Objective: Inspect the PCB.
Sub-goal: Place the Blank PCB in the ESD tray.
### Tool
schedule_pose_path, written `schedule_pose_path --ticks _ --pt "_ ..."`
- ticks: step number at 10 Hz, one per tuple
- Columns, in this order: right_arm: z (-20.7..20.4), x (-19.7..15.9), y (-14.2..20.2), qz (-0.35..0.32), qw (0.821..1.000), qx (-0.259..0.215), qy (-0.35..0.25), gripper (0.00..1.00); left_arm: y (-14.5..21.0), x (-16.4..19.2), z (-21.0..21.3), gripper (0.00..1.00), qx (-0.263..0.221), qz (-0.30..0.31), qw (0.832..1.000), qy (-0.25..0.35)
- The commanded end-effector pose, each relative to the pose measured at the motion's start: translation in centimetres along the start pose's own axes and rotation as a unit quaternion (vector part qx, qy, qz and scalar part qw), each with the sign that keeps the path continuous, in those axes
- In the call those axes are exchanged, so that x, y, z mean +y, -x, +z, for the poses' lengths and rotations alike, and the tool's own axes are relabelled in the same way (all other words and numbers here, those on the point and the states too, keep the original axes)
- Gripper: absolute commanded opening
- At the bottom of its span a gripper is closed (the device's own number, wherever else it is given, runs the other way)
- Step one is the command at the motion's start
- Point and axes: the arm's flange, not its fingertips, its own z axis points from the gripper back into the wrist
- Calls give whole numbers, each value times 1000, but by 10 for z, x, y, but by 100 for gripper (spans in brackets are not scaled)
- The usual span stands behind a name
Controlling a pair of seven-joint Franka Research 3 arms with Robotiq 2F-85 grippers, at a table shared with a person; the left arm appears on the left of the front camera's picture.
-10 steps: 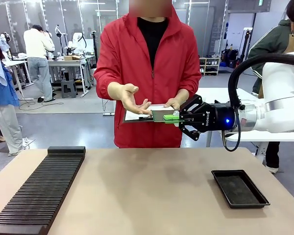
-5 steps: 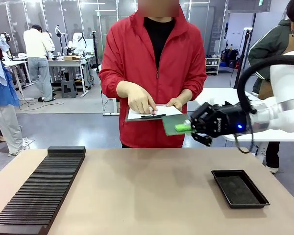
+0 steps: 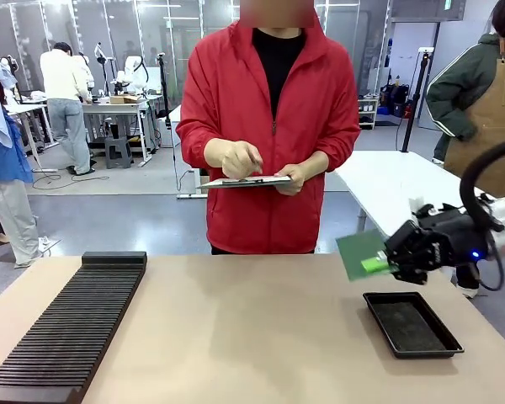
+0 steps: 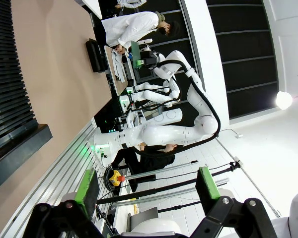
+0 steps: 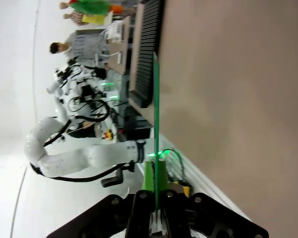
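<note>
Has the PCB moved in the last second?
Yes. The thin green rectangular PCB, held in the right pincer, has come down and rightward, toward the shallow black tray.

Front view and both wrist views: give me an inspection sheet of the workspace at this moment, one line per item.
Surface: tan table, bare in the middle.
Job's things: PCB held in the air, tilted, above and left of the black tray; edge-on in the right wrist view.
Clutter: black slotted rack at the table's left.
Grippers: right gripper shut on the PCB's edge; left gripper open, holding nothing.
Cables: black hose looping over the right arm.
Surroundings: person in a red jacket holding a clipboard, writing hand on it; other people at tables behind.
</note>
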Motion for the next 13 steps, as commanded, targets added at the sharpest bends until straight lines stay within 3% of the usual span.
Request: schedule_pose_path --ticks 1,4,6,8,13 --pt "11 -25 3 3 999 -19 26 3 0 -1 2 100 2 0 1000 -3" --pt "38 -62 4 39 999 -20 27 3 0 -1 2 100 2 0 1000 -3" --pt "47 -83 0 11 997 23 74 3 0 -1 2 100 2 0 1000 -3" --pt "54 -100 -6 -12 997 29 67 3 0 -1 2 100 2 0 1000 -3" --pt "50 -110 -4 -17 997 25 70 3 0 -1 2 100 2 0 1000 -3"
